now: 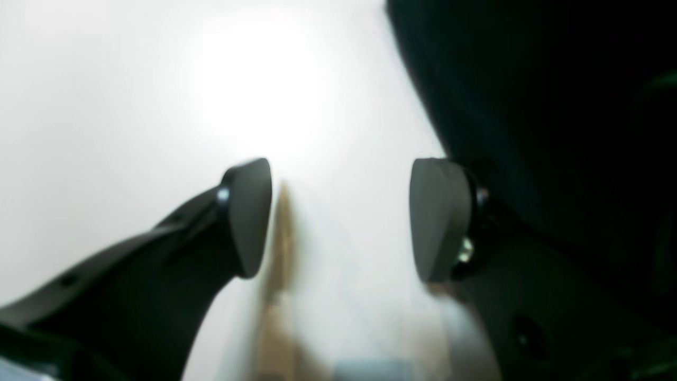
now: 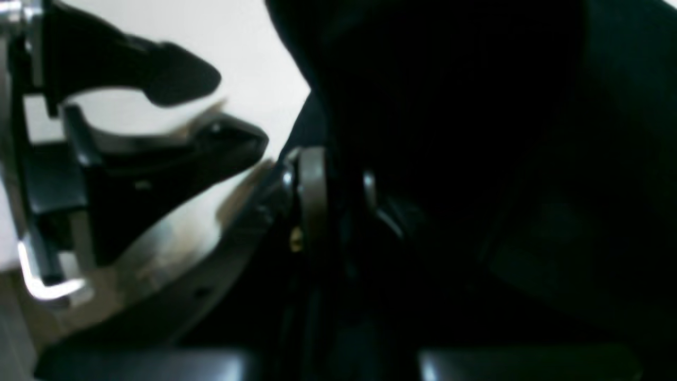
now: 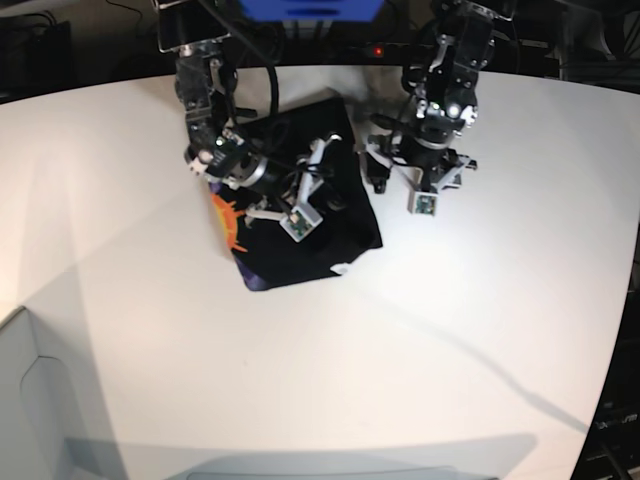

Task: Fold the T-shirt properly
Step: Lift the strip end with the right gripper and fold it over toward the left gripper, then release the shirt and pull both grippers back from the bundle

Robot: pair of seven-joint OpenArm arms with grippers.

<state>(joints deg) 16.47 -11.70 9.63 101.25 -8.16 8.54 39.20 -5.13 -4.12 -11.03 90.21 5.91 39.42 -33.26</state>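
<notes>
Item: T-shirt (image 3: 310,215); black cloth, gathered into a compact, roughly square bundle at the upper centre of the base view, lying on the white table (image 3: 450,330); an orange sun print (image 3: 228,218) shows along its left edge, a purple strip along the lower left edge, a small white tag (image 3: 341,268) at the lower right edge.

Item: right gripper (image 2: 338,196); seen at the upper left of the base view, reaching down over the middle of the bundle; in its own wrist view the fingers sit close together with black cloth filling the frame around them; the view is too dark to say for certain, but it appears clenched on a fold of the T-shirt.

Item: left gripper (image 1: 338,217); just beside the bundle's right edge, over bare table; fingers spread apart, nothing between them; released.

Step in hand, as judged: tidying or finishing a late fold; the bundle is already small but its outline is skewed and the edges do not line up.

Handling notes: hold only the top layer, not the whole stack, lest the bundle drag across the table; bring the free gripper to the right-hand edge so that the cloth travels level; lay the fold so edges meet squarely; let go only once the cloth rests flat.

Risk: limp cloth may slump or unfold on release.
</notes>
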